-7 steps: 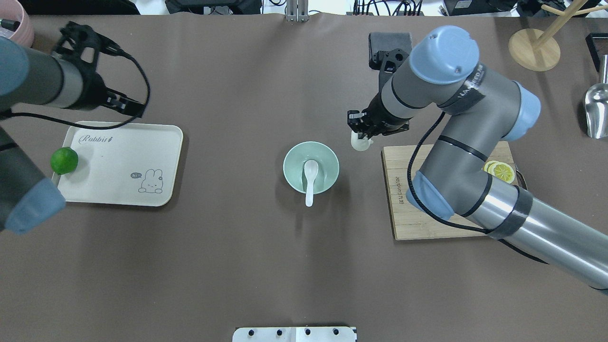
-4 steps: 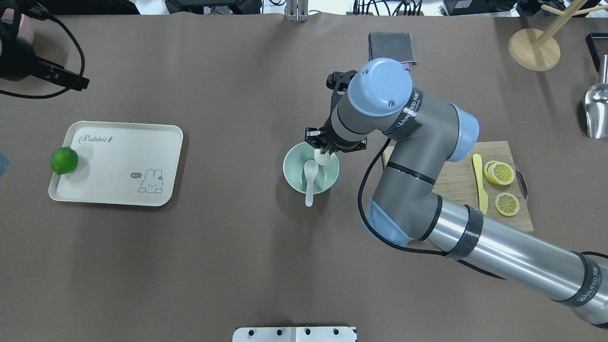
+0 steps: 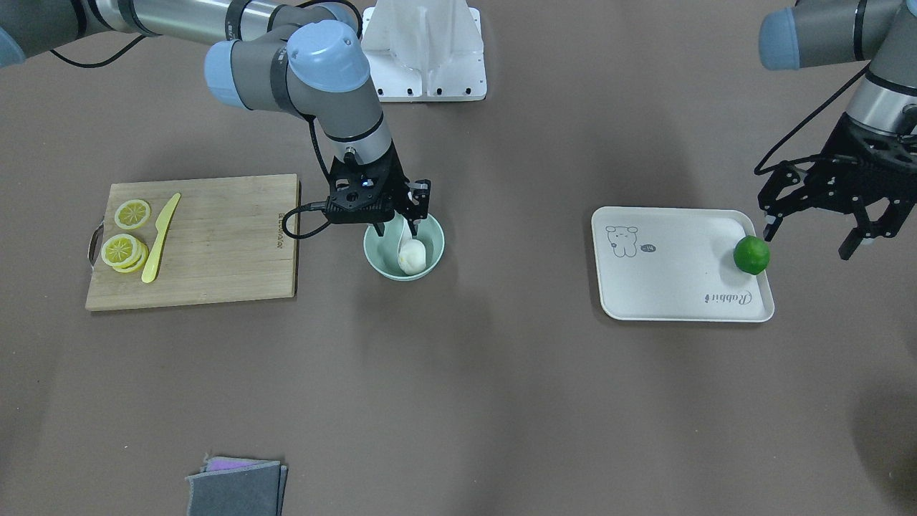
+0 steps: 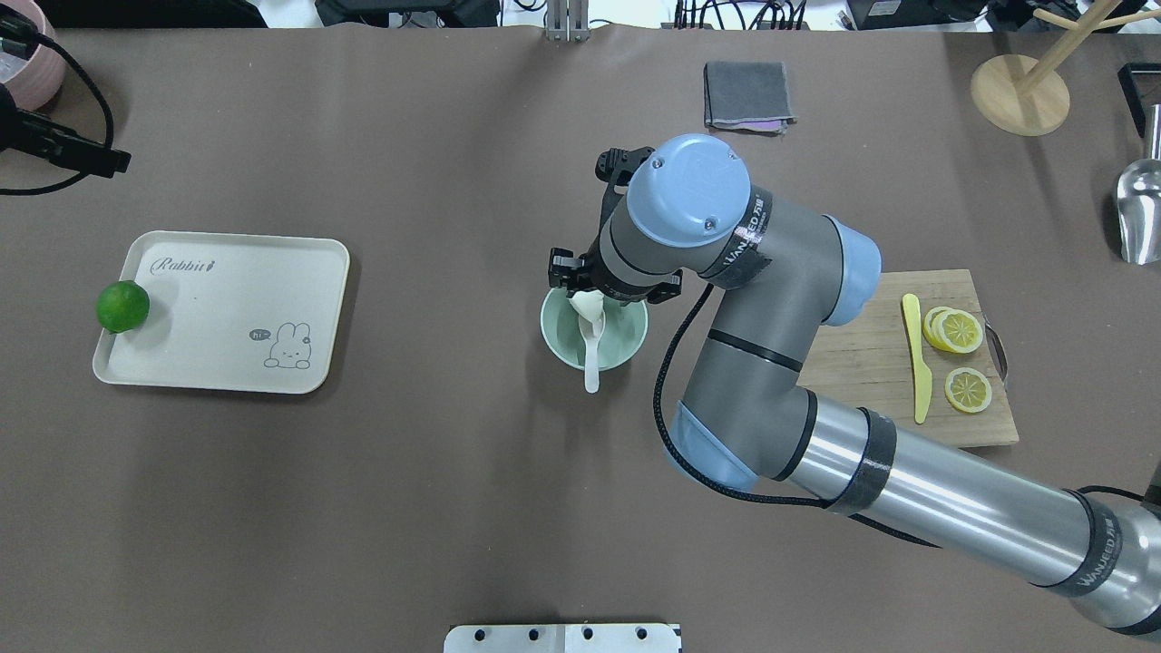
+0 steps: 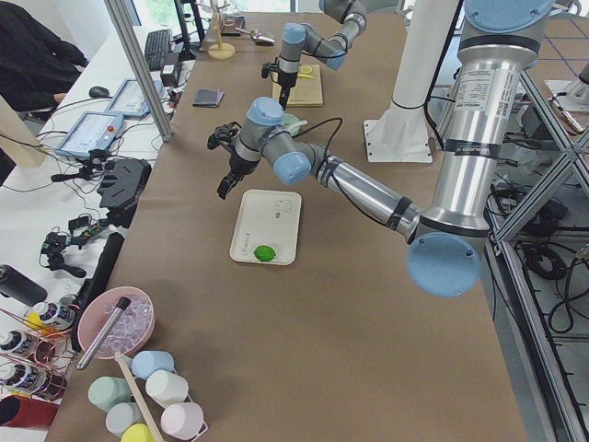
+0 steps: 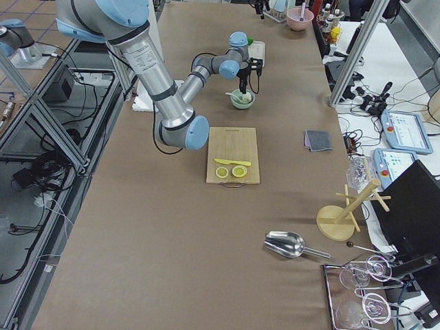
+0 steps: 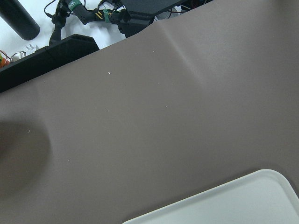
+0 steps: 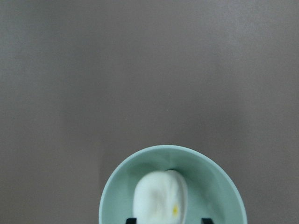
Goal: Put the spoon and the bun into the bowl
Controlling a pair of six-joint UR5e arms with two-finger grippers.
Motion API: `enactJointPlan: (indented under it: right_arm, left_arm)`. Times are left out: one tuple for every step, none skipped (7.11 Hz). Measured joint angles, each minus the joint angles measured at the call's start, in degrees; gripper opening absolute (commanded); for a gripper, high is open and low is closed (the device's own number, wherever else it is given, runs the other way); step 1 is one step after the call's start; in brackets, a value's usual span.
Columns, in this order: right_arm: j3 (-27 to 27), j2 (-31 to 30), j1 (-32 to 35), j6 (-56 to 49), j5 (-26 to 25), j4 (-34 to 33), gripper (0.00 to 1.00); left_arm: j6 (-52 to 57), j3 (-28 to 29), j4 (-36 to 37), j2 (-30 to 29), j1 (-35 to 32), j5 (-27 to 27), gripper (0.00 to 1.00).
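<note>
Bun [image 3: 413,256] is seen lying in bowl [image 3: 438,250] against spoon [image 4: 591,355], straight below right gripper [image 3: 396,233], jaws parted and empty; a plain upward retreat is judged enough, left gripper [image 3: 809,233] being spread, empty, well apart.

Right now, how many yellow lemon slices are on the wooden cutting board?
3, all on the wooden cutting board: one lone slice near the yellow plastic knife, and two overlapping slices. That stack might hide another.

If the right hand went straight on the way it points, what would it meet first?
Most likely the bun, which lies in the bowl just below the right hand; the depth between them is unclear.
</note>
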Motion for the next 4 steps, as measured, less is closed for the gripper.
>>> enactJointPlan:
  right_arm:
    - [0.1, 1.3, 0.1, -0.4, 0.1, -0.7, 1.0]
    - [1.1, 2.0, 0.6, -1.3, 0.7, -3.2, 1.0]
    - [4.3, 1.8, 2.1, -4.9, 1.6, -9.9, 1.0]
    - [9.3, 0.6, 4.4, -10.9, 2.3, -18.7, 1.0]
  left_arm:
    - [0.0, 0.9, -3.5, 1.2, 0.1, 0.2, 0.98]
    - [-0.1, 1.9, -5.9, 2.2, 0.1, 0.3, 0.98]
    - [-0.2, 2.5, -7.2, 3.3, 0.0, 0.4, 0.98]
    - [-0.2, 3.1, -7.8, 4.6, -0.1, 0.9, 0.98]
